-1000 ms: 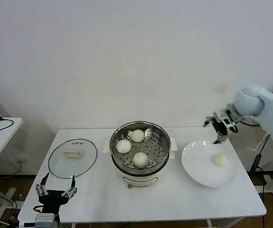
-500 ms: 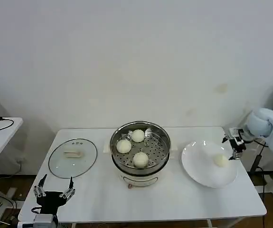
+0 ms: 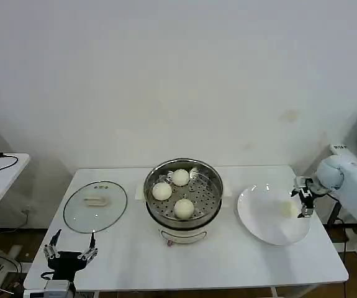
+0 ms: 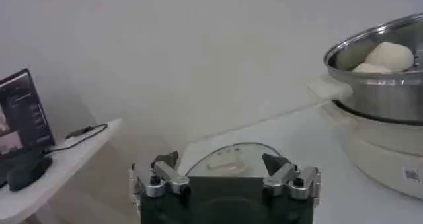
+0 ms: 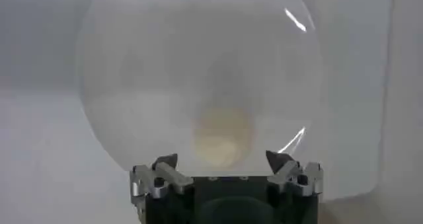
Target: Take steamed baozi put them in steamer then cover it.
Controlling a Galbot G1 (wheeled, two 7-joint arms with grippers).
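The right pincer hangs low at the end of its white forearm, fingers spread apart and pointing downward. The left pincer sits parked well apart, fingers splayed open, pointing forward.

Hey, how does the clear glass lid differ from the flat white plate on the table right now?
The round clear glass lid lies left of the steamer; the flat white plate lies right of it. The lid is see-through with a white handle; the plate is opaque. The lid carries nothing; the plate holds one off-white bun. Both are round and flat on the table.
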